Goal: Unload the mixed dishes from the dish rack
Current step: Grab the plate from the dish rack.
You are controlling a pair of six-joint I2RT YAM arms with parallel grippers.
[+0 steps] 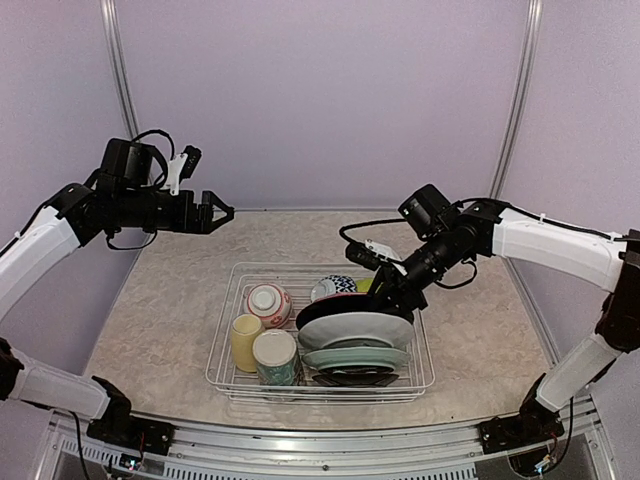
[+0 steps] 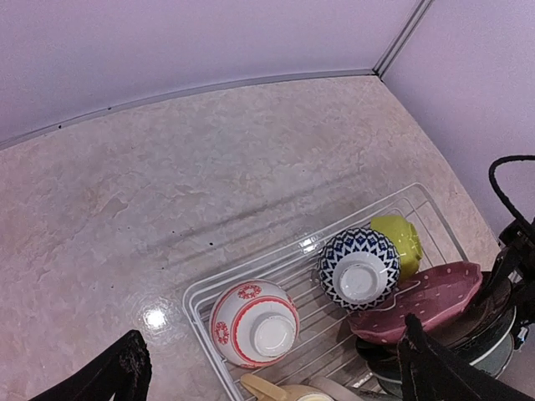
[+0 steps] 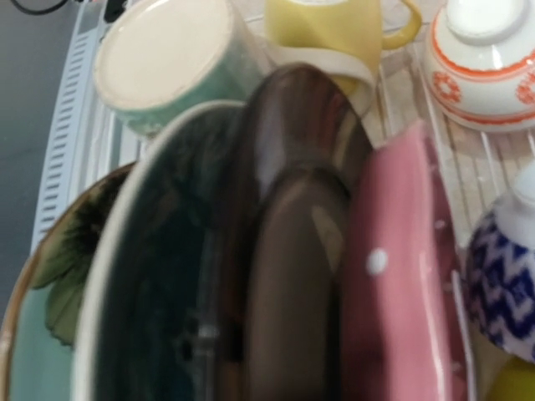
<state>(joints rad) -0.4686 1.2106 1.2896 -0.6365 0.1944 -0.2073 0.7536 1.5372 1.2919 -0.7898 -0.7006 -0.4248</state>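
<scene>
On the table [image 1: 150, 300], locate the dish rack [image 1: 320, 397] at mid-surface, long axis running left to right. In its right half, find the plates [image 1: 357, 340] standing on edge and tilted, filed from back to front: pink plate, dark brown plate [image 2: 422, 292], grey-white plate [image 1: 357, 328], teal plate [image 1: 355, 357], black plate [image 1: 355, 378]. Read each face as turned along the rack's short axis, each rim lying across it.

Judged step: removal of the dark brown plate second from the rear of the file. Note the right gripper [image 1: 392, 298] down at that plate's upper rim. Cannot tell from any view whether pinching the rim or merely close to it. Seat one finger on each face near top centre, confirm a firm hold, then lift along the plate's own plane until clear of the wire, without dragging the grey-white plate.

Keep the left gripper [image 1: 222, 212], jaws spread wide and empty, high at far left, well apart from the rack.

Leave alone the floral cup [image 1: 276, 357] and pale yellow mug [image 1: 245, 340] at front left, and the inverted red-patterned bowl [image 1: 268, 303], black-and-white bowl [image 1: 335, 287] and lime-green bowl [image 2: 399, 238] at the back
</scene>
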